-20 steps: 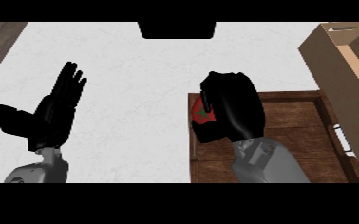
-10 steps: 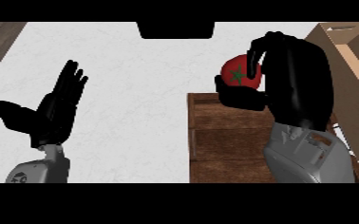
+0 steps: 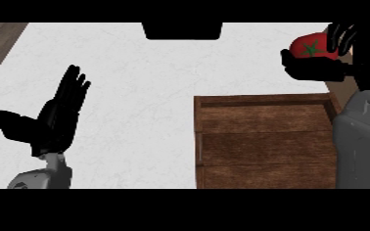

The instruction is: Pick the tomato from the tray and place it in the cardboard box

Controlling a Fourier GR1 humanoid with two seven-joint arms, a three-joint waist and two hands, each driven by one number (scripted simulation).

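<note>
- The white counter (image 3: 145,78) fills most of the head view.
- The wooden tray (image 3: 267,142) lies at the counter's near right corner, with nothing showing on its slats.
- The right hand (image 3: 318,71) is raised over the counter's far right corner, beyond the tray's far edge, fingers and thumb curled round the tomato.
- The left hand (image 3: 61,112) rests near the counter's left edge, fingers straight and pointing up.
- The tomato (image 3: 309,46), red with a green star-shaped stem, sits in the right hand, off the tray.
</note>
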